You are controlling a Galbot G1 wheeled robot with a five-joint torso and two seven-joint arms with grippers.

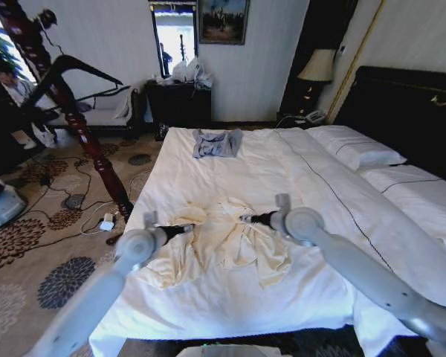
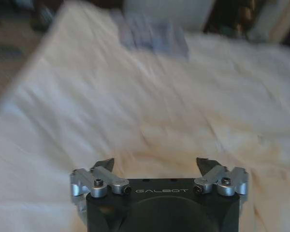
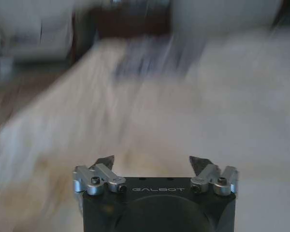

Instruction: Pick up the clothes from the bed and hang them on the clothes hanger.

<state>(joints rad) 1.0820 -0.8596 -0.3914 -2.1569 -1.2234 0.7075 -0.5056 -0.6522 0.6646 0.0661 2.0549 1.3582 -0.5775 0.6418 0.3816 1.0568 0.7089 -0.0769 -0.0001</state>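
Wide bed [image 1: 312, 282], white sheets, black headboard [image 1: 409, 111]. Directly on it: crumpled cream clothes [image 1: 223, 242] near foot; folded grey-blue garment [image 1: 217, 143] near far edge; white pillows [image 1: 357, 146] at headboard.

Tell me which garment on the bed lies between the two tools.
The cream clothes, spread crumpled between both tools; the folded grey-blue garment lies farther up the bed.

This is looking like a hotel bedroom: a very wide bed [image 1: 297, 186] with white sheets and pillows [image 1: 354, 146] is filling the middle, backed by a tall black headboard [image 1: 409, 111] at 2 o'clock. A lamp [image 1: 317, 67] is standing at 1 o'clock, a framed picture [image 1: 223, 20] is hanging at 12 o'clock above a dark cabinet [image 1: 180, 103], and flower-patterned carpet [image 1: 37, 253] is spreading at 9 o'clock.
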